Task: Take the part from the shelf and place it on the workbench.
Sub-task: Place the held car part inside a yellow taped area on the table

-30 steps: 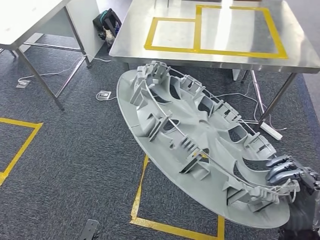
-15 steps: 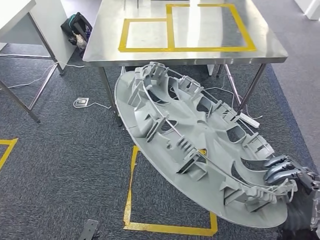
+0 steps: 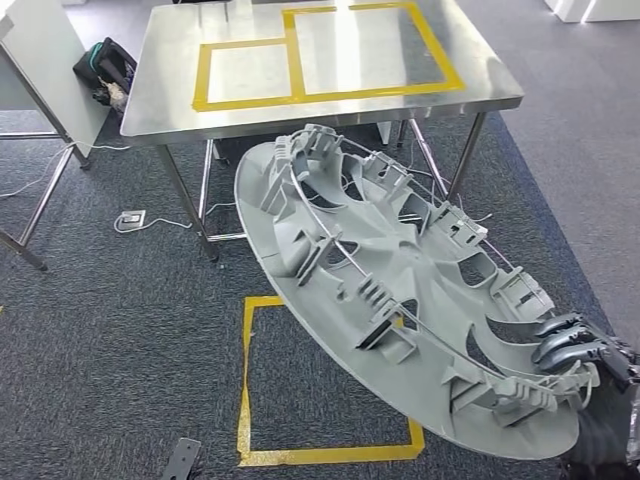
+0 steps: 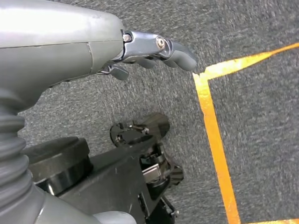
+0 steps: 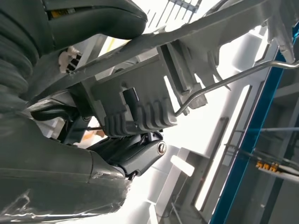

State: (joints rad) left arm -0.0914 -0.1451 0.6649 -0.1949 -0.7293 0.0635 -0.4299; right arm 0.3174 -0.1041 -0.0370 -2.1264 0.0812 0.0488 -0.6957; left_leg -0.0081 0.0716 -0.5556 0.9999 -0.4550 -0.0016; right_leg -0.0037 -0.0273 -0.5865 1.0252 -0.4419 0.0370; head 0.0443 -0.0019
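A large round grey plastic wheel cover (image 3: 385,260), ribbed and clipped on the side facing me, hangs tilted over the carpet in the head view. My right hand (image 3: 577,350) grips its near rim at the lower right, dark fingers curled over the edge. In the right wrist view the same rim and its wire ring (image 5: 148,105) lie against my right hand (image 5: 130,154). The steel workbench (image 3: 173,105) with yellow tape rectangles stands ahead, beyond the cover's far edge. My left hand (image 4: 151,49) hangs over the carpet, fingers extended, holding nothing.
A yellow tape square (image 3: 249,380) marks the grey carpet below the cover. A second table leg and panel (image 3: 38,90) stand at the left, with a dark bag (image 3: 106,65) beside them. A floor socket lies to the left of the workbench, and cables (image 3: 132,218) lie under it.
The whole view has swung, so the workbench now sits more to the left and fuller in frame. The cover stays in my right hand, same hold.
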